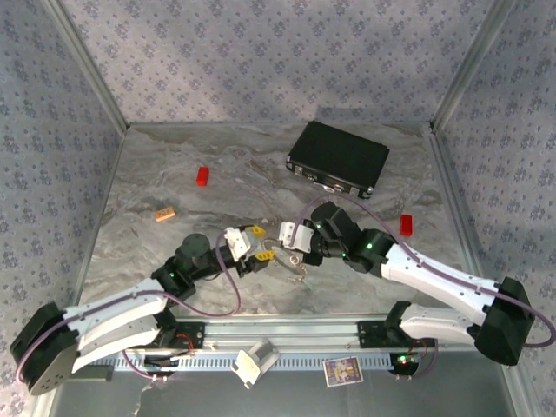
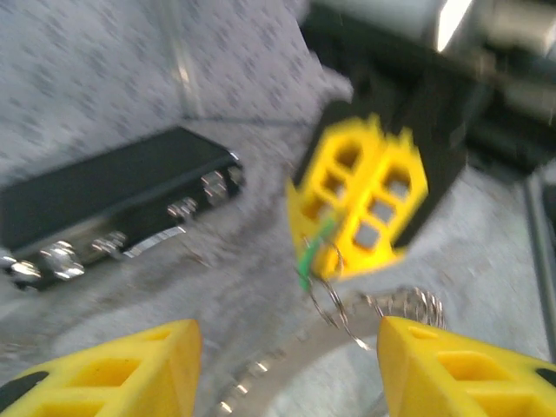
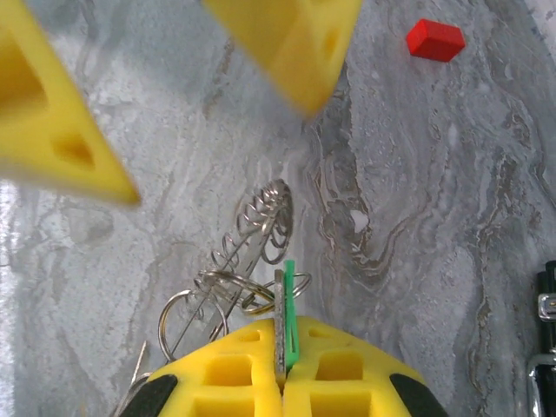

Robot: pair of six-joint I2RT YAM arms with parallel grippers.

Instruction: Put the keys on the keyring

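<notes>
Jaws of right gripper (image 3: 282, 347) pressed together, pinching key (image 3: 290, 300) edge-on at seam. Key long axis ran 12-to-6 in right wrist view, green edge showing. Left gripper (image 2: 285, 339) jaws spread wide, nothing held, facing right gripper from 9 o'clock in top view. Keyring (image 3: 248, 261) sat just beside key at 11 o'clock, loops crowding blade. Contact could not be confirmed, nor whether ring rested on table (image 3: 434, 217). Judgement: right arm nearer; left should steady ring so key tip meets loop.
</notes>
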